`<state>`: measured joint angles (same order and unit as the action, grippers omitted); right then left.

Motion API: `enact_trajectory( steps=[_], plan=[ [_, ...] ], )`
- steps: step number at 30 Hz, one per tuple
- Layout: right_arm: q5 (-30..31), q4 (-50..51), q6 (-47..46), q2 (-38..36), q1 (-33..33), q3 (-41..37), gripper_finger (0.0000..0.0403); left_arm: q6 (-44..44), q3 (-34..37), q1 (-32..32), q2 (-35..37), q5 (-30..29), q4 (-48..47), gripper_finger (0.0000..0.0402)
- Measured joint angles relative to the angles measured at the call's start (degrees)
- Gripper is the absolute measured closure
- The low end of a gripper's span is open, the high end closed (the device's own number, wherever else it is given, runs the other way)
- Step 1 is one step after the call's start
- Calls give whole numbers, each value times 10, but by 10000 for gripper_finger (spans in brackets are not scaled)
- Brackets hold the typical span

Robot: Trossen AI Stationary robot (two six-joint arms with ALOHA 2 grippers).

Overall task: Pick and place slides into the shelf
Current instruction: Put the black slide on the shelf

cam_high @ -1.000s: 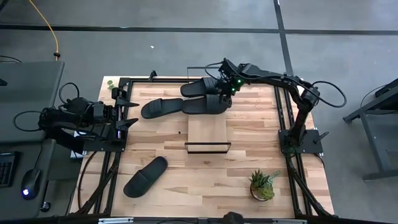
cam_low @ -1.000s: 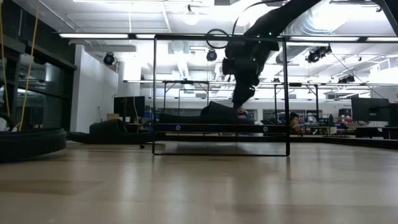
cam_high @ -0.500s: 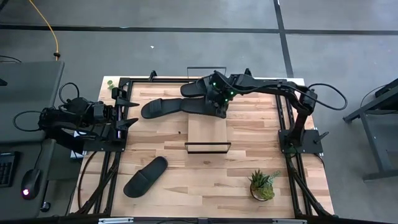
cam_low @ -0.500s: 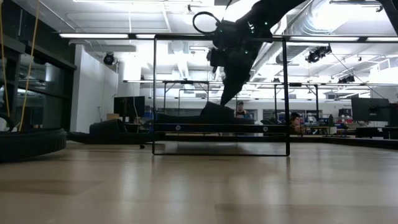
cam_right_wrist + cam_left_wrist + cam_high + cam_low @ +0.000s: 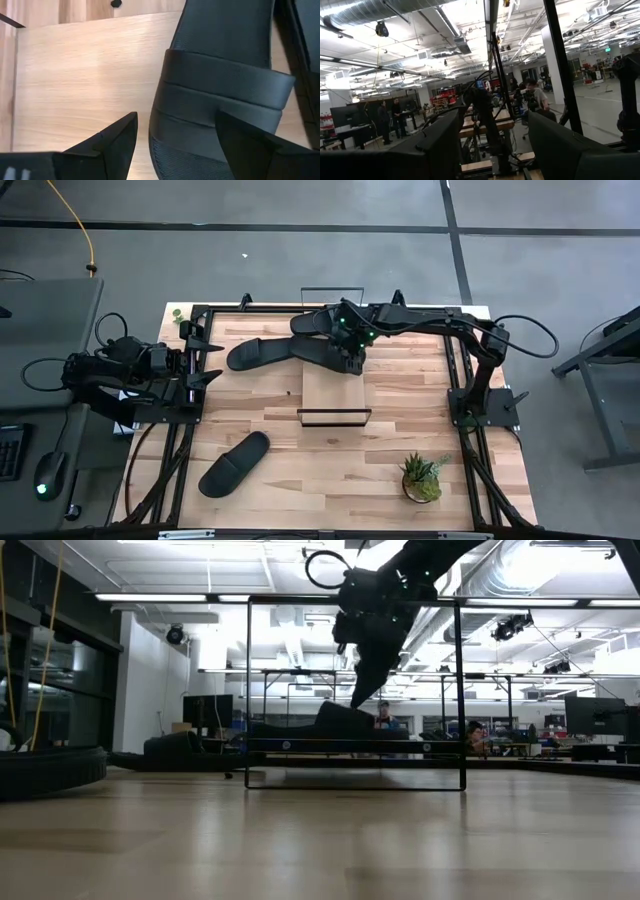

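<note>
Several black slides show in the high view. One slide lies sole down on the far part of the shelf's light board. A second slide lies just beyond it, a third slide to its left on the table, and another slide at the near left. My right gripper hangs open, slanting down over the ribbed strap of the first slide without touching it. In the right wrist view my right gripper has one finger over the board and one over the slide. My left gripper waits open at the table's left edge.
Black wire rails stand at the shelf's near and far ends. A small potted plant sits at the near right. Bare tabletop lies between the shelf and the near edge. People and benches show in the room beyond.
My right gripper has swung toward the table's left and a little toward the near edge. It has gone from the slide's right end to above its strap, rolling slightly and staying open.
</note>
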<state>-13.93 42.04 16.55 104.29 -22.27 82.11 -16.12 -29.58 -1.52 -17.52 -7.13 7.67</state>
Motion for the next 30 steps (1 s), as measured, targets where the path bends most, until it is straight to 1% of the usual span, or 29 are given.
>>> enact_trajectory(
  steps=[5,20,22,27,30],
  plan=[
    [17,-1,3,0,5,0,146,0,0,0,0,0,-1,179],
    [16,-9,39,0,29,0,146,-1,0,0,0,0,-2,179],
    [2,-14,39,0,35,0,146,0,0,0,0,0,-2,179],
    [-81,-31,39,0,52,0,146,-1,0,0,0,0,-1,179],
    [-96,-33,34,0,61,0,146,-1,0,0,0,0,-1,179]
  ],
)
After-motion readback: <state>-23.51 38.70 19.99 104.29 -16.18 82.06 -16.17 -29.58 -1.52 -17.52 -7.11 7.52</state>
